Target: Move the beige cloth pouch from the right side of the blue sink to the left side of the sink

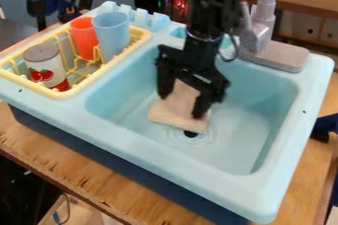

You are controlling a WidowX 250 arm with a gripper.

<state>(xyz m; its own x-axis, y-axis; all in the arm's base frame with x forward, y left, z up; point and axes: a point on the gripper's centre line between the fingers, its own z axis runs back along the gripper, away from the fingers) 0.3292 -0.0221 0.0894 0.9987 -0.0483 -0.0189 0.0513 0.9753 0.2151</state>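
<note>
Wooden table point(39, 155): carries the toy sink point(271, 189), its pale blue rim set over a dark base; small red lights point(178, 3) glow in the room behind.
Beige object: down in the basin, its near edge beside the dark drain hole point(190, 134), its upper part between the gripper's fingers.
Object's handling: probably light, with a dry, matte face that should not slip much (what it is made of, and how stiff or soft it is, hard to say); unlikely to be fragile. The narrower upper part looks the best place to take hold, from two opposite sides, since a grip on a near corner might let it swing.
Object's direction: it appears to run from under the wrist toward the near side of the basin, its broader end toward the drain hole. The near edge slants slightly down to the right. With part of it covered, I cannot be sure which side is longest.
Black gripper point(182, 105): pointing down over the beige object, fingers spread apart on either side of its upper part; whether they press on it I cannot tell.
Gray faucet point(284, 57): mounted on the far rim, its post upright just beside the arm.
Yellow rack point(29, 85): set in the left of the sink unit, holding an orange-red cup point(84, 36), a light blue cup point(111, 31) just beside it, and, nearer the front, a white can point(45, 64) with a gray top and red fruit on its side.
</note>
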